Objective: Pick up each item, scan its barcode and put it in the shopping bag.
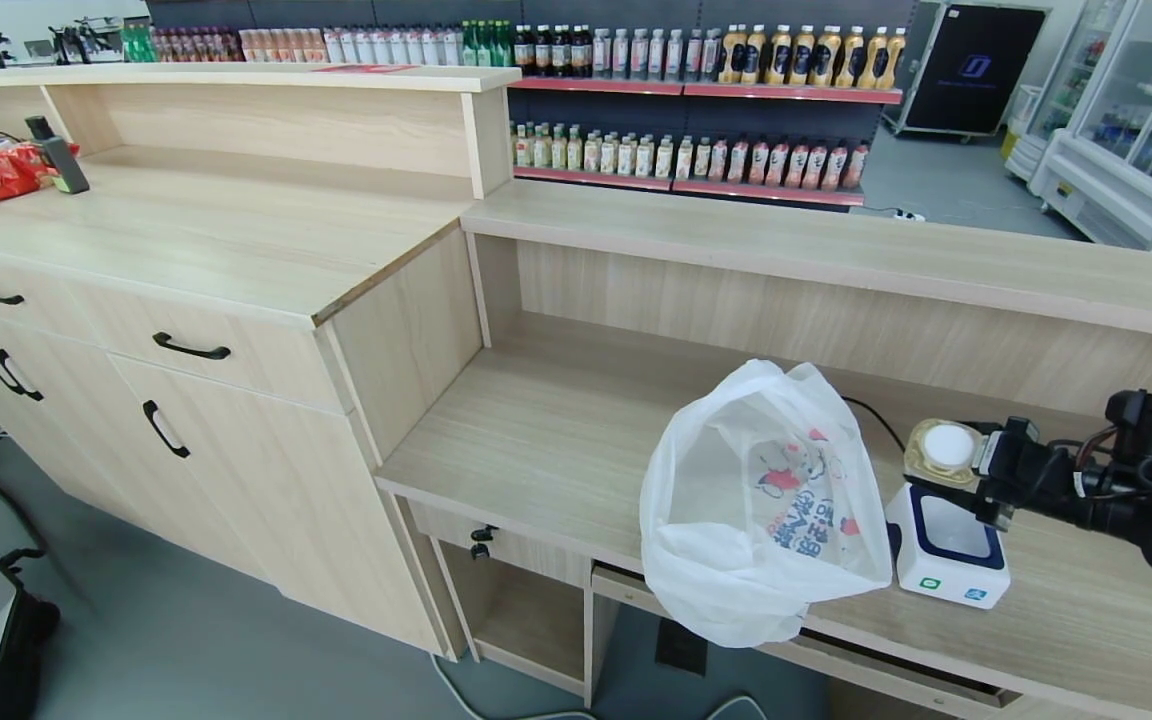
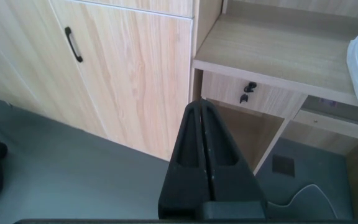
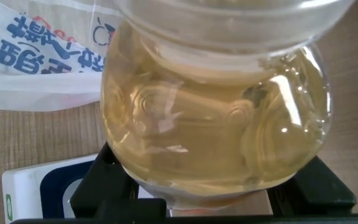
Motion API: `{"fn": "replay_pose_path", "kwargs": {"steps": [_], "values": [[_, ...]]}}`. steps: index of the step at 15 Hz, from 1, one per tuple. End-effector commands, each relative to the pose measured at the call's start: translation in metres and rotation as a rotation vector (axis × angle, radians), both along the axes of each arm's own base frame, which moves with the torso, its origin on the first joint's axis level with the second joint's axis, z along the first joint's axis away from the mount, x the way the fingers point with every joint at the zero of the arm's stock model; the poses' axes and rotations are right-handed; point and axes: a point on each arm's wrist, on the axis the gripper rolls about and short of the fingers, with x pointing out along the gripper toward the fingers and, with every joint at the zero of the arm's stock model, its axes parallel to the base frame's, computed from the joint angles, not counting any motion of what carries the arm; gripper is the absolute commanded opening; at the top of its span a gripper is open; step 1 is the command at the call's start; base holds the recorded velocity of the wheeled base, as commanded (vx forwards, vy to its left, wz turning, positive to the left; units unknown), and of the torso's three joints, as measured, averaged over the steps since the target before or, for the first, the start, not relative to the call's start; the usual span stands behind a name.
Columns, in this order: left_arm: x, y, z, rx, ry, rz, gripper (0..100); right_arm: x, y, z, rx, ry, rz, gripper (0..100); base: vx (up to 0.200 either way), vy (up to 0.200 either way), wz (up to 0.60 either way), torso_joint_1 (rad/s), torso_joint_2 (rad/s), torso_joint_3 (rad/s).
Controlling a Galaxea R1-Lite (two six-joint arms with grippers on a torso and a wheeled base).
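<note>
One bottle [image 1: 946, 448] over the scanner [image 1: 948, 550]!
Right hand [image 1: 984, 470] grips it; shopping bag [image 1: 756, 500] at scanner's nine o'clock; left hand [image 2: 207, 155] pinched closed.

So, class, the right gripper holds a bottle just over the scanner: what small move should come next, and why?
Probably ease the bottle down and turn it a little, label toward the scanner. The right gripper holds it just above the scanner, its barcode can't be seen from here, and it is not yet in the shopping bag alongside.
</note>
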Motion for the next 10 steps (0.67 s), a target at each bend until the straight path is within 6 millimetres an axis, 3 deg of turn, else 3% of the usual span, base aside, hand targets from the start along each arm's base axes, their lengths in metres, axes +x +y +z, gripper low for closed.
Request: {"fn": "replay_pose_path", "kwargs": {"steps": [1, 4, 7, 10], "values": [[0.000, 0.000, 0.000, 0.000, 0.000, 0.001, 0, -0.002, 0.000, 0.006, -0.005, -0.018, -0.001, 0, 0.000, 0.000, 0.00, 0.000, 0.00, 0.000], [0.000, 0.000, 0.000, 0.002, 0.000, 0.001, 0, -0.004, 0.000, 0.010, -0.005, -0.020, -0.003, 0, 0.000, 0.000, 0.00, 0.000, 0.00, 0.000], [0.000, 0.000, 0.000, 0.000, 0.000, 0.001, 0, -0.004, -0.004, 0.056, 0.107, -0.060, -0.073, 0, 0.000, 0.000, 0.00, 0.000, 0.00, 0.000], [0.000, 0.000, 0.000, 0.000, 0.000, 0.001, 0, -0.017, -0.005, 0.098, 0.404, -0.005, -0.299, 0, 0.000, 0.000, 0.00, 0.000, 0.00, 0.000]]}}
